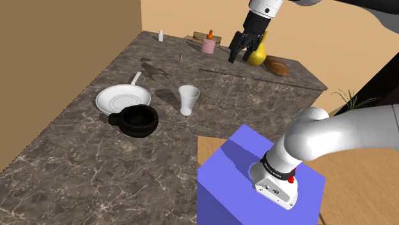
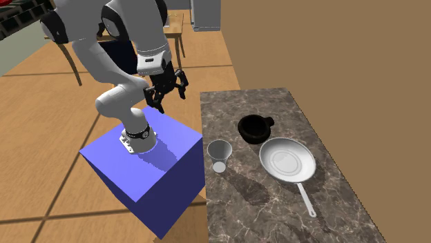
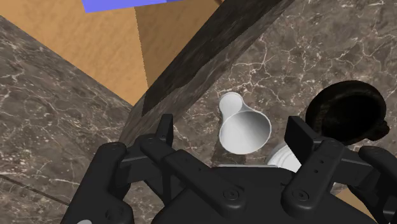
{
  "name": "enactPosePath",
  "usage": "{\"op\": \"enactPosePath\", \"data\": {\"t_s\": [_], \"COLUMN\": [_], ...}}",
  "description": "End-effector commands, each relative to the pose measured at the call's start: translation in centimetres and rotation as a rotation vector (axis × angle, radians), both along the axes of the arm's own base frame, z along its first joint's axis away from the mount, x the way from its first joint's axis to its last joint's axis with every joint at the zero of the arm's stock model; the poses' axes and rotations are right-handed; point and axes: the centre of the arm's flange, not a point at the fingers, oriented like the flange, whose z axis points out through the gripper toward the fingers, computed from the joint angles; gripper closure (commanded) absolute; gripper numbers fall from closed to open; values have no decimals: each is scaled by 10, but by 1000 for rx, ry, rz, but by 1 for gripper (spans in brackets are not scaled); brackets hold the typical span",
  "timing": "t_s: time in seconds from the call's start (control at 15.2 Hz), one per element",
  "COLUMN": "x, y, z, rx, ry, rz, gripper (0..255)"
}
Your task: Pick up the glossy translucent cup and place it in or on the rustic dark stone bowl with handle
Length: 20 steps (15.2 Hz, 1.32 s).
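Note:
A pale translucent cup (image 1: 188, 100) (image 2: 219, 153) stands upright on the dark marble counter (image 1: 77, 160), near its edge by the stand. Beside it sits a dark stone bowl with a short handle (image 1: 135, 121) (image 2: 254, 128). My black gripper (image 1: 245, 50) (image 2: 166, 93) hangs high above the counter, open and holding nothing. In the wrist view the cup (image 3: 245, 127) shows far below between the parted fingers (image 3: 299, 135), with the bowl (image 3: 347, 111) just beside it.
A white pan with a long handle (image 1: 123, 98) (image 2: 287, 159) lies next to the bowl. At the counter's far end stand a yellow vase (image 1: 257, 55), a pink pot (image 1: 208, 45), a bread loaf (image 1: 277, 64) and a small white bottle (image 1: 161, 36). The blue stand (image 1: 256, 179) adjoins the counter.

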Motion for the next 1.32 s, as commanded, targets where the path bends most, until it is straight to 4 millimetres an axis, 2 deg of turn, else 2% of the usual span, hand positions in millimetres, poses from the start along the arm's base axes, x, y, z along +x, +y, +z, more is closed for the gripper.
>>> {"op": "enactPosePath", "data": {"t_s": [0.0,1.19,1.25], "x": [0,120,121], "y": [0,-5,-5], "z": [0,-199,-201], "rx": [0,172,173], "ry": [0,-94,-95], "rz": [0,-141,-143], "gripper": [0,0,0]}}
